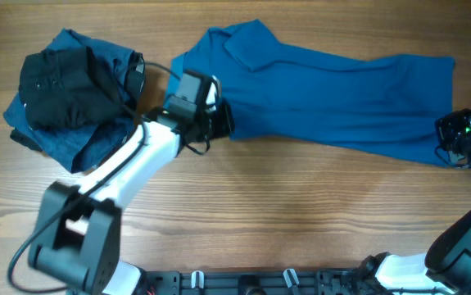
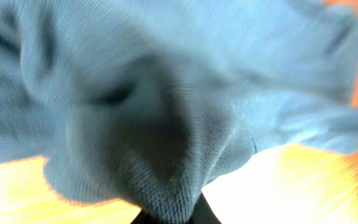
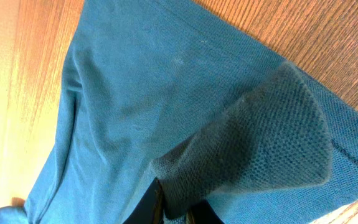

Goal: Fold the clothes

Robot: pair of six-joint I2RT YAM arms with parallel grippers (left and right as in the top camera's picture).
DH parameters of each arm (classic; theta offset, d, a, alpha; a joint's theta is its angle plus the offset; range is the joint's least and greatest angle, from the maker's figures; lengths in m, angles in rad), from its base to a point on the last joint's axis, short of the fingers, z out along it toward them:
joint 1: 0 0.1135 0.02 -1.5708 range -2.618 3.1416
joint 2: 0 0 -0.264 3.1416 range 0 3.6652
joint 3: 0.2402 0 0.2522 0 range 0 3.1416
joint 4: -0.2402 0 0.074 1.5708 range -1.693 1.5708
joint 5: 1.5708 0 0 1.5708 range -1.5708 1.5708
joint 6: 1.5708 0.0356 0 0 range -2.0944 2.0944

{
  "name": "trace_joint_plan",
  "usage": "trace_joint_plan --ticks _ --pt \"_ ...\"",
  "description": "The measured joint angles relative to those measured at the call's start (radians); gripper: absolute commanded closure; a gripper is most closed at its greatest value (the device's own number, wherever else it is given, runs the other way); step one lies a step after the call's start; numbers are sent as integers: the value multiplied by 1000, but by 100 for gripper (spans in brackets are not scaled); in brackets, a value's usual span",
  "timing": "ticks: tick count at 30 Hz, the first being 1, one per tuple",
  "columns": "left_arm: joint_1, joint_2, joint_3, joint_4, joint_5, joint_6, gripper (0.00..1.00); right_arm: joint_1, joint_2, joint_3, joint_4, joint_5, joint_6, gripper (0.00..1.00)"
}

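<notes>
The medium-blue polo shirt (image 1: 333, 86) lies stretched across the far middle of the table, collar at the left. My left gripper (image 1: 219, 119) is shut on its lower left edge; in the left wrist view the blue knit (image 2: 166, 143) bunches right over the fingers (image 2: 175, 218). My right gripper (image 1: 448, 135) is shut on the shirt's right end; the right wrist view shows a fold of blue knit (image 3: 253, 143) pinched between the fingers (image 3: 179, 208). A black garment (image 1: 67, 86) lies on top of darker blue ones (image 1: 88, 135) at the far left.
The pile of garments sits just left of my left arm (image 1: 129, 168). Bare wooden tabletop (image 1: 301, 213) runs along the near side. The arm bases stand at the front edge.
</notes>
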Motion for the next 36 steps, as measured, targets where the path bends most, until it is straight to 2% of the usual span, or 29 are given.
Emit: trace_joint_plan --ticks 6,15,16,17,22,24,26,30,31,33,34,36 --pt "114 -38 12 34 -19 -13 96 0 0 0 5 -11 -7 91" --pt "126 -38 12 70 -51 -12 96 80 1 0 108 -10 -29 91" --pt "126 -38 12 64 -53 -12 96 92 1 0 108 -6 -30 80" --pt "126 -38 12 55 -55 -12 96 96 1 0 107 -5 -33 75" --pt "126 -38 12 33 -59 -12 95 92 3 0 -14 61 -18 62" --pt "126 -38 12 33 -59 -12 95 85 13 0 -48 77 -14 48" --pt "126 -38 12 32 -59 -11 95 82 38 1 -77 90 -5 46" --pt "126 -38 12 31 -59 -11 95 82 115 0 -101 113 18 49" --pt "126 -38 12 31 -59 -11 95 82 135 0 -92 113 24 54" --pt "126 -38 12 31 -59 -11 94 82 163 0 -72 113 32 77" --pt "126 -38 12 31 -59 -11 94 82 170 0 -51 114 39 85" --pt "126 -38 12 30 -59 -12 94 82 170 0 -28 113 40 87"
